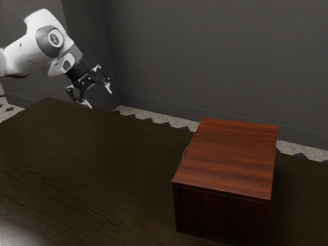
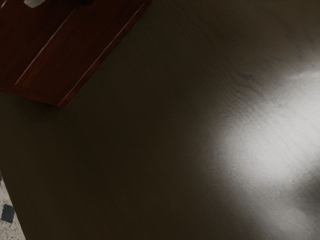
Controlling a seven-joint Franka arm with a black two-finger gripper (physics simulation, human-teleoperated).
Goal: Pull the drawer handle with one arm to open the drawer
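Dark tabletop [image 1: 77, 169], drawer cabinet [image 1: 230, 159] standing well apart from the fingers [image 1: 108, 86].
Gripper [image 1: 98, 96] hangs above the tabletop's far edge (fingers spread wide, holding nothing); arm [image 1: 36, 43] tilted downward.

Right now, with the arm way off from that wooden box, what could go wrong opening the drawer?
1. The open gripper hangs far from the drawer box, so a long reach could miss the handle, which barely shows at the box's front.
2. Coming in low, the gripper might scrape the table.
3. Nothing visibly pins the box; a pull might drag it whole.
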